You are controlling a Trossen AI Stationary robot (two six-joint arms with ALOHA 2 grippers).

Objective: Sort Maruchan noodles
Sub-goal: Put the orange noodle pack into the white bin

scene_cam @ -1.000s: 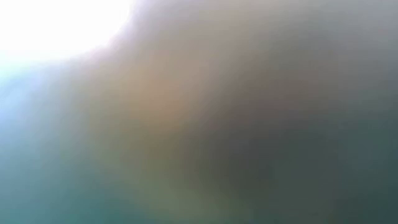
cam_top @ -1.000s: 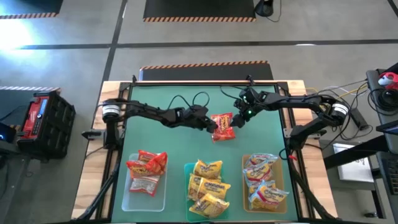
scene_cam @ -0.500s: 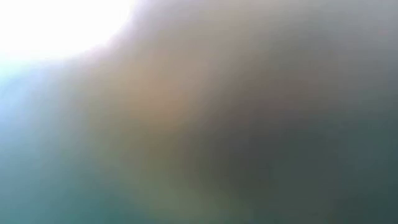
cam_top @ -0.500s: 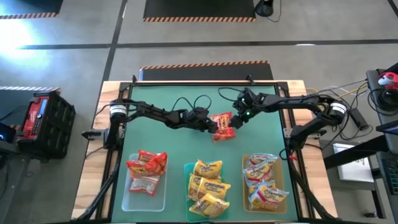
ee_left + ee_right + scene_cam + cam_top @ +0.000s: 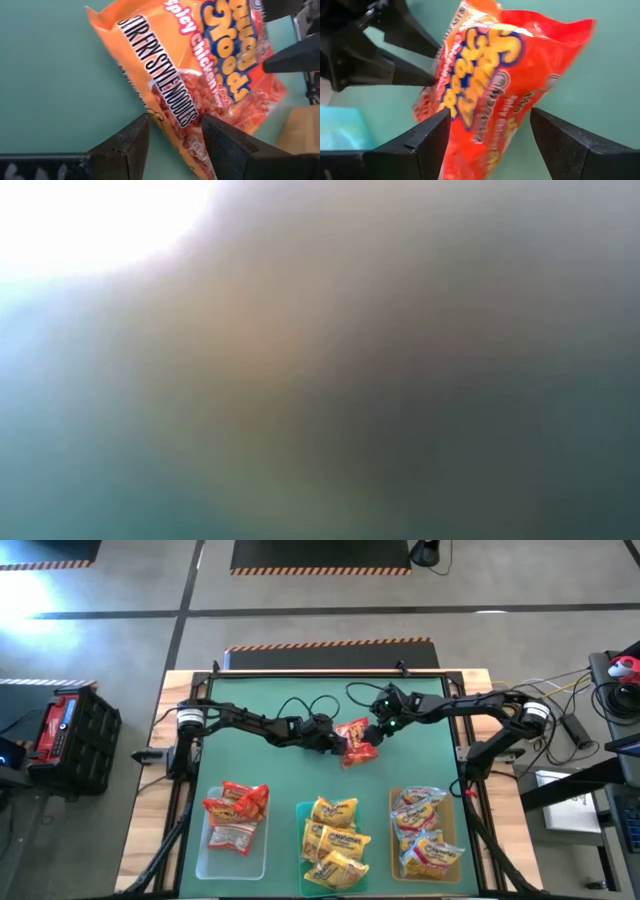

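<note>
One orange-red Maruchan noodle packet (image 5: 358, 738) sits mid-table between both grippers. My left gripper (image 5: 338, 740) reaches in from the table's left and is part open at the packet (image 5: 210, 65). My right gripper (image 5: 375, 732) comes from the right and is open; its fingers stand on either side of the packet (image 5: 490, 65) without clearly touching it. Along the near edge, red packets (image 5: 238, 802) lie in the clear tray (image 5: 205, 855), yellow ones (image 5: 335, 840) in the teal tray (image 5: 300, 810), and white-red labelled ones (image 5: 425, 830) in the amber tray (image 5: 392, 840). My left gripper has its two fingers parted at the packet's long side edge by the black lettering (image 5: 170, 120). The fingers (image 5: 130, 142) come at a slant from the table's left, across that edge. The packet sits tilted; whether its lower part rests on the mat I cannot tell.
A black cable (image 5: 305, 700) loops on the green mat behind the left arm. The three trays fill the near edge. The mat's far corners and the strip between the grippers and the trays are bare. A red toolbox (image 5: 65, 725) stands on the floor, left of the table.
My right gripper has moved a little toward the table's left, closing in on the packet. My left gripper has come down a little, and the packet has tipped somewhat.
</note>
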